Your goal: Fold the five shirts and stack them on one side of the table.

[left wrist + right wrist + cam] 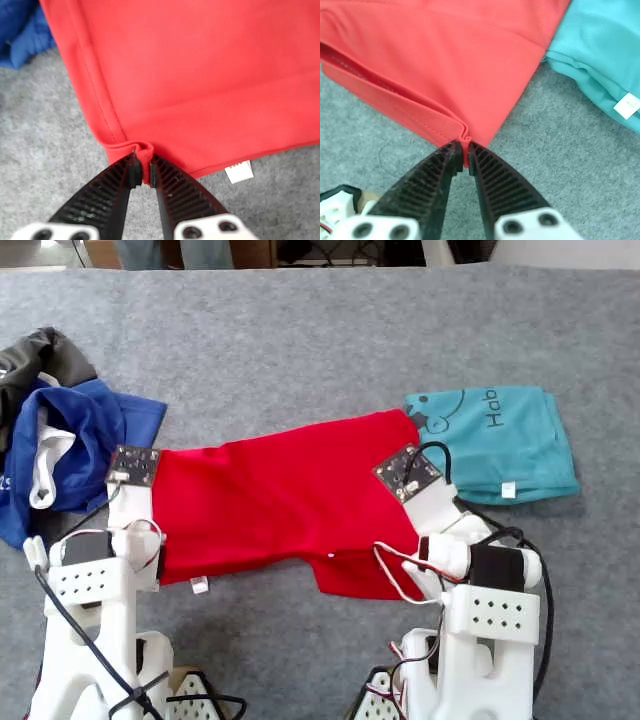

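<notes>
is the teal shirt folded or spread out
Folded: the teal shirt lies as a compact rectangle beside the red shirt, with layered edges.

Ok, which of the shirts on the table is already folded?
The teal shirt, a neat rectangle beside the right gripper. The red shirt lies spread out, the blue shirt and dark shirt crumpled.

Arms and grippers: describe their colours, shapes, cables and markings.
Both arms, left arm and right arm, are white plastic blocks with rows of small holes. Each carries a dark circuit board near the wrist. Black cables trail the left; white wires loop on the right. The left gripper and right gripper have black ribbed tapered fingers on white mounts.
</notes>
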